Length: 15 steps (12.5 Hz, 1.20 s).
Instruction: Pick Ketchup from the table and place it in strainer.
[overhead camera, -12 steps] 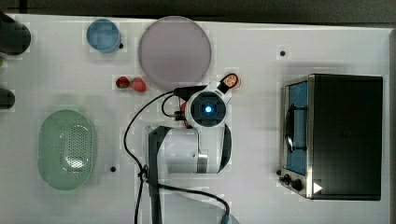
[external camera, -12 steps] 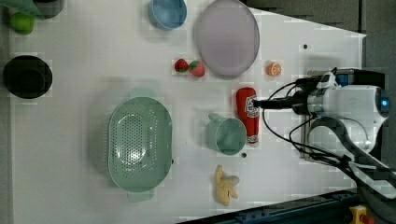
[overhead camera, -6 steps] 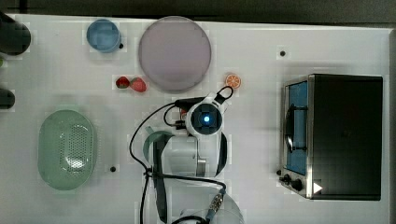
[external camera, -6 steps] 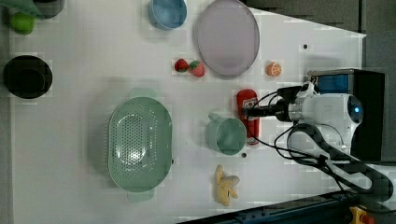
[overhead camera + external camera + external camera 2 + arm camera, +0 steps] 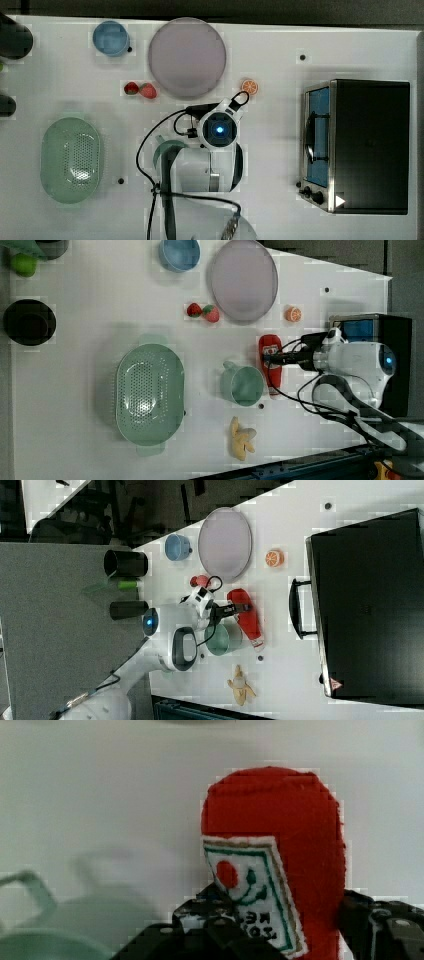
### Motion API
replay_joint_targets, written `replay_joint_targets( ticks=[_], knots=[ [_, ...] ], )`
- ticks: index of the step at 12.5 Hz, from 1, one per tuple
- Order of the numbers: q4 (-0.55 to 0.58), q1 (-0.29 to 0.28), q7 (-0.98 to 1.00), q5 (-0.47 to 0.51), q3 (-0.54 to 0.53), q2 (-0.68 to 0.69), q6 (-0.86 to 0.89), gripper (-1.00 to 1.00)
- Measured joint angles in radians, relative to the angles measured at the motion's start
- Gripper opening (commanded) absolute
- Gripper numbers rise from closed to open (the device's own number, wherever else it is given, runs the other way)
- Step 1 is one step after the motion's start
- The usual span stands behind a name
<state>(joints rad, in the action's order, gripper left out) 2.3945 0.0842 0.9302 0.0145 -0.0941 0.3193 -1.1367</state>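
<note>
The Ketchup (image 5: 280, 835) is a red soft bottle with a white label, held just above the white table (image 5: 75, 365) beside a green mug (image 5: 242, 385). My gripper (image 5: 272, 359) is down over its middle. In the wrist view the two black fingers (image 5: 200, 917) press against its two sides. The right view shows the Ketchup (image 5: 248, 614) held in the gripper (image 5: 235, 609). In the top view the arm's hand (image 5: 218, 130) covers the bottle. The strainer (image 5: 150, 395), a pale green oval basket with a holed bottom, sits empty toward the left view's left and at the top view's left (image 5: 70, 160).
A purple plate (image 5: 187, 57), two strawberries (image 5: 140, 90), an orange slice (image 5: 249, 86) and a blue cup (image 5: 111, 39) lie toward the top view's top. A black oven (image 5: 370, 145) stands at the top view's right. A banana (image 5: 241, 437) lies near the mug.
The arm has moved over the Ketchup and lowered onto it. The fingers have closed in from wide open to the bottle's sides.
</note>
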Motion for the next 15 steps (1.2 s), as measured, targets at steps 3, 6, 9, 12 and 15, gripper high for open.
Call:
replay_joint_targets(
  ticks=[3,6,9,12,15],
  knots=[
    [0.006,0.001,0.000,-0.008,-0.004,-0.167,0.217,0.16],
    [-0.064,0.011,-0.024,-0.011,-0.032,-0.353,0.522,0.16],
    [-0.195,0.013,-0.089,-0.005,-0.097,-0.438,0.640,0.16],
    [-0.270,0.000,-0.206,0.002,-0.196,-0.453,0.640,0.16],
    [-0.262,-0.026,-0.381,0.013,-0.322,-0.430,0.631,0.16]
  ],
)
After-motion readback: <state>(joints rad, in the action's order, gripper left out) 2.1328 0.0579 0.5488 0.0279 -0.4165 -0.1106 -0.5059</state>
